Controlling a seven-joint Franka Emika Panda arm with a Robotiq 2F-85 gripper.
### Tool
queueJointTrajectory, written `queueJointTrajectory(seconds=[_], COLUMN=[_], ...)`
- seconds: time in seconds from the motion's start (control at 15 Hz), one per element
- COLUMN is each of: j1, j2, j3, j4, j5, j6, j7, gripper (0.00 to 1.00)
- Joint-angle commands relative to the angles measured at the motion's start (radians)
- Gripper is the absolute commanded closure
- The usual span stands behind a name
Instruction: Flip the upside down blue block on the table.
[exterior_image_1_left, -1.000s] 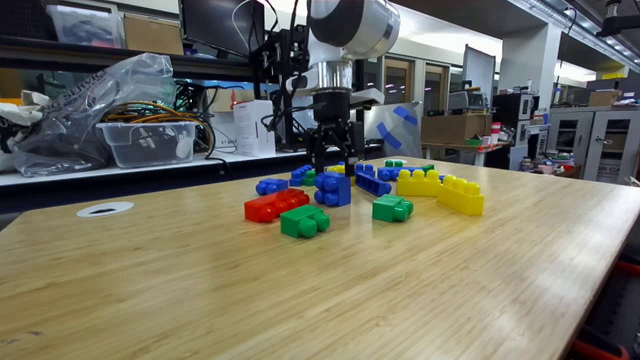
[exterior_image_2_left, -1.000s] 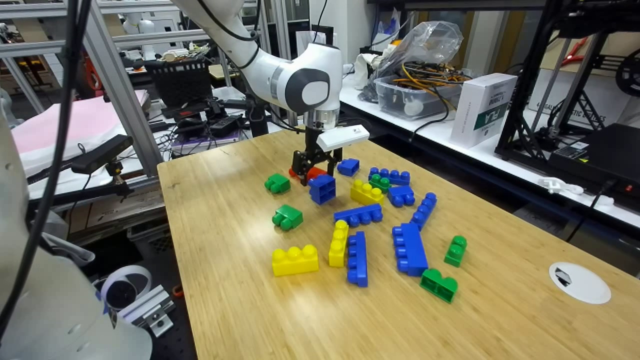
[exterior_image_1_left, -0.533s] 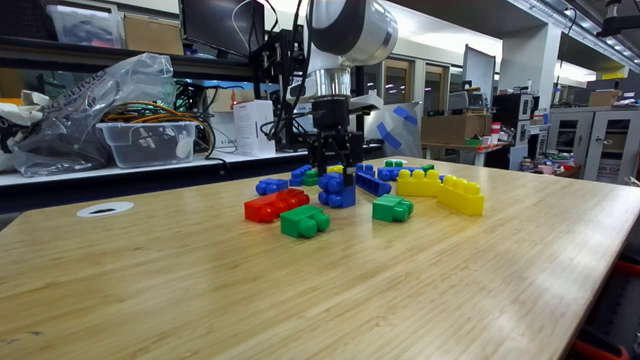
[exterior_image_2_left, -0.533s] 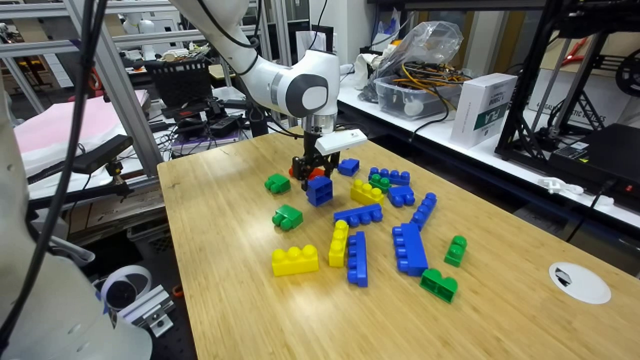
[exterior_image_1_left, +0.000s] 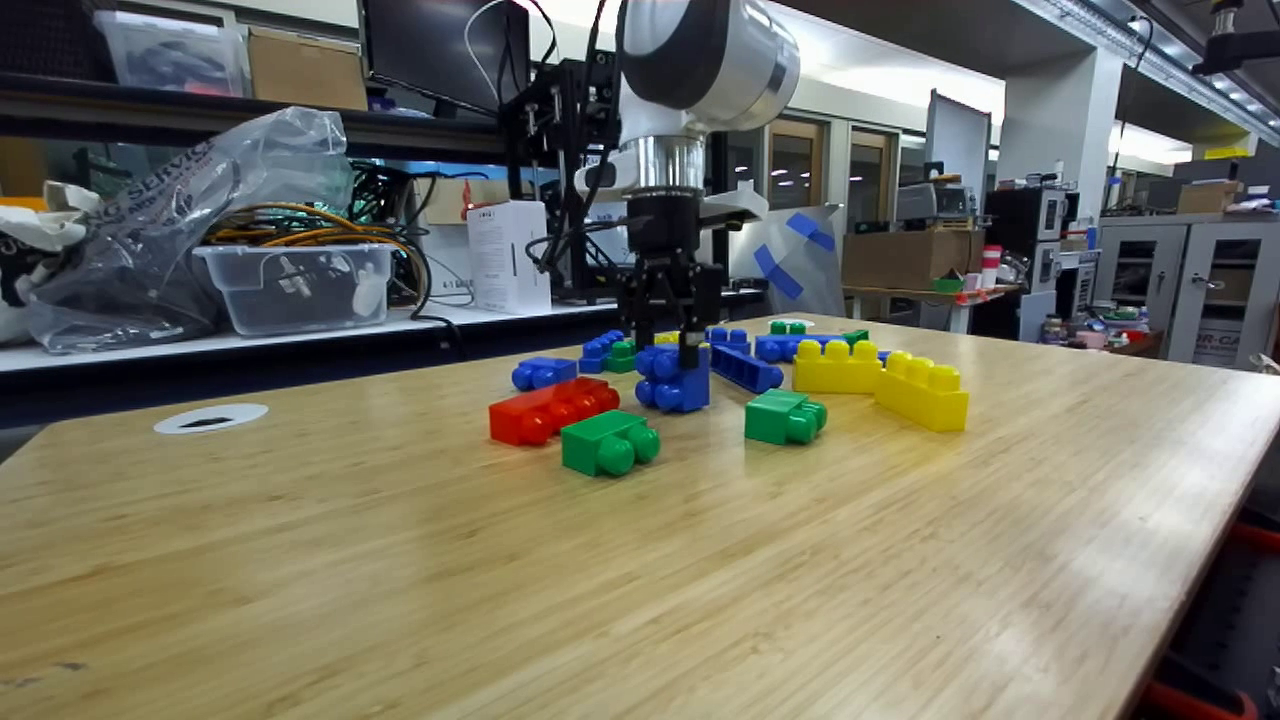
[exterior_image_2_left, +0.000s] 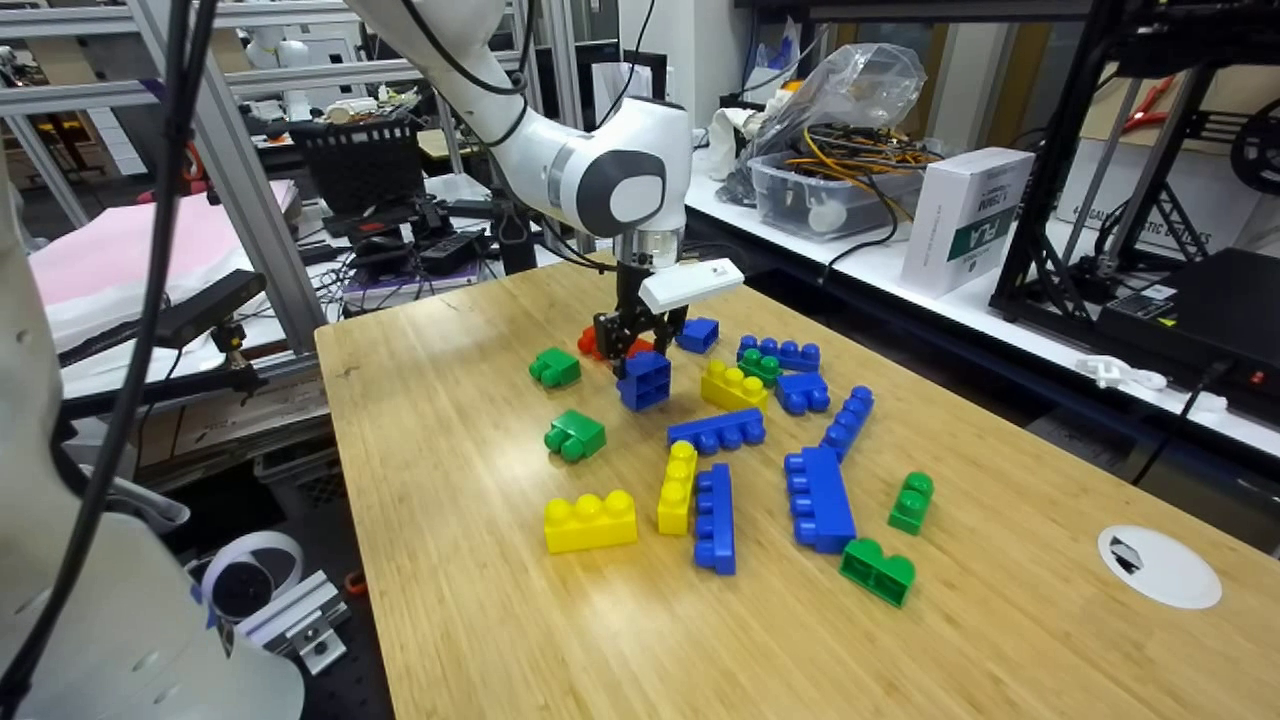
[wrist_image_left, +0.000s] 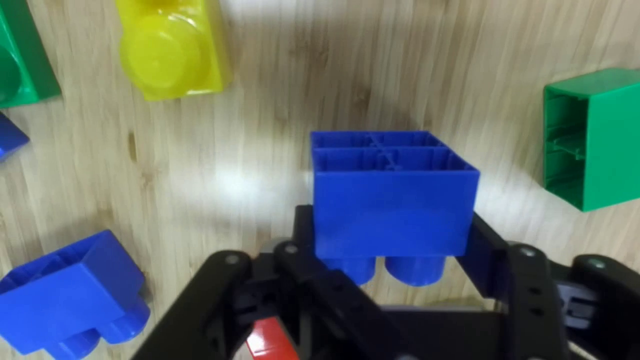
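Observation:
The blue block (exterior_image_1_left: 682, 392) is on its side over the light wooden table (exterior_image_1_left: 640, 580). Its round studs face the camera in an exterior view, while its hollow underside shows at the blue block (exterior_image_2_left: 650, 385). In the wrist view the blue block (wrist_image_left: 392, 212) has its hollow side towards the picture's top and two studs towards the bottom. My gripper (wrist_image_left: 390, 227) is shut on it, one finger against each end. From outside, the gripper (exterior_image_1_left: 667, 345) points straight down at the block's upper part. Whether the block touches the table I cannot tell.
A red brick (exterior_image_1_left: 550, 410) and two green bricks (exterior_image_1_left: 605, 445) (exterior_image_1_left: 780, 415) lie close around the block. Beyond are a yellow brick (exterior_image_2_left: 735, 385), a long blue brick (exterior_image_2_left: 718, 430) and several more. A small blue brick (wrist_image_left: 75, 295) lies beside the gripper.
The jaws have come together from wide apart onto the blue block's ends. The block has shifted slightly along with the gripper, first one way, then a little back. The other bricks stay put.

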Motion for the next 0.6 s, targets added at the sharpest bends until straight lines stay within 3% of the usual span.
queueJointTrajectory(seconds=[0.0, 0.2, 0.53], j1=[-0.094, -0.164, -0.230], j2=[-0.019, -0.037, -0.039], j3=[0.065, 0.090, 0.064], j4=[-0.005, 0.003, 0.039], j5=[0.150, 0.328, 0.552], j6=[0.007, -0.034, -0.160], j7=[-0.146, -0.328, -0.574], gripper=[0.55, 0.55, 0.55])
